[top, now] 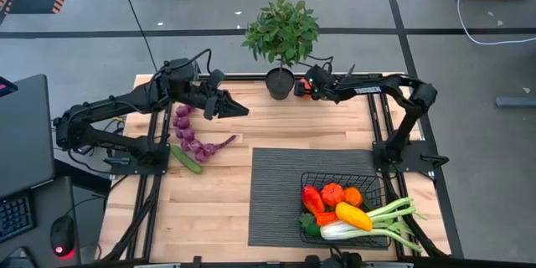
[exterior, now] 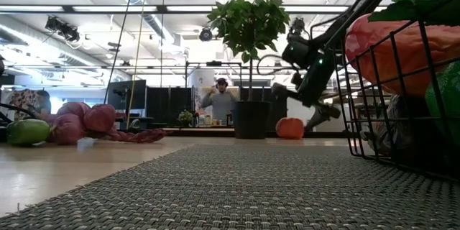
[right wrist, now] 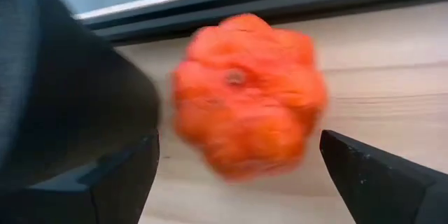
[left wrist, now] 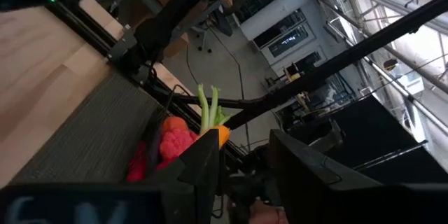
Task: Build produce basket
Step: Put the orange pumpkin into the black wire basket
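The black wire basket (top: 335,176) stands on the dark mat (top: 276,193) at the near right. It holds red, orange and yellow produce (top: 335,194) and a leek (top: 394,218) that sticks out over its rim. An orange pumpkin (right wrist: 245,98) rests on the wood at the far edge, beside the plant pot (top: 280,82). My right gripper (right wrist: 239,143) is open and slants down over the pumpkin, one finger on either side, apart from it. A string of purple onions (top: 193,138) and a green cucumber (top: 186,159) lie at the left. My left gripper (top: 239,107) hangs raised above them, narrowly open, with nothing seen between its fingers.
A potted green plant (top: 281,29) stands at the far middle edge, close to my right gripper and the pumpkin (exterior: 290,127). Black frame rails run along both table sides. Bare wood lies between the purple pile and the mat. A person shows far behind the table (exterior: 219,97).
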Robot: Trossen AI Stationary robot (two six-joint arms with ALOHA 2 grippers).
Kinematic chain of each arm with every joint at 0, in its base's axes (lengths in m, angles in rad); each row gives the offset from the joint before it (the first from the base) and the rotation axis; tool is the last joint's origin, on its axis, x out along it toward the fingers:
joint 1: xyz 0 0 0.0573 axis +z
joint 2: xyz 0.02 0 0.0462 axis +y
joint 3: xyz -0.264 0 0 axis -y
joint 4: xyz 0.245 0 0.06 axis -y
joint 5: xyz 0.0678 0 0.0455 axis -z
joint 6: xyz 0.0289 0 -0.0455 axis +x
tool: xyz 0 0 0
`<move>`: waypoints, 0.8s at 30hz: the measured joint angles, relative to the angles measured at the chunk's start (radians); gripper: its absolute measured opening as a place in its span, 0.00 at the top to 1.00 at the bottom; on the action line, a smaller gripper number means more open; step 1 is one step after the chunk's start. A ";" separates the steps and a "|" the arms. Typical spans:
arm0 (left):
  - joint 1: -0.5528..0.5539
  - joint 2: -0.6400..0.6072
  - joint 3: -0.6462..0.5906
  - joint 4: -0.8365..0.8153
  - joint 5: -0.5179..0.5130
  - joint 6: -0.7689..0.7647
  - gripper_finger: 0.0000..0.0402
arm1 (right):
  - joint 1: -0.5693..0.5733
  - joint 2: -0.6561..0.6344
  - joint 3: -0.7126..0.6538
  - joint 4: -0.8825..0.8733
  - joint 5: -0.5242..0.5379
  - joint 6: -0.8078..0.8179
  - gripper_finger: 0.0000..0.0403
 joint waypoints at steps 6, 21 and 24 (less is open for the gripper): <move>-0.043 0.000 0.000 -0.003 0.001 -0.010 0.67 | 0.004 0.011 0.003 0.019 0.114 0.017 0.01; -0.068 0.003 0.000 -0.006 0.000 -0.006 0.67 | 0.006 0.073 0.018 0.122 0.167 0.010 0.04; -0.068 0.003 0.000 -0.025 0.000 -0.006 0.67 | 0.006 0.074 0.018 0.121 0.174 0.015 0.06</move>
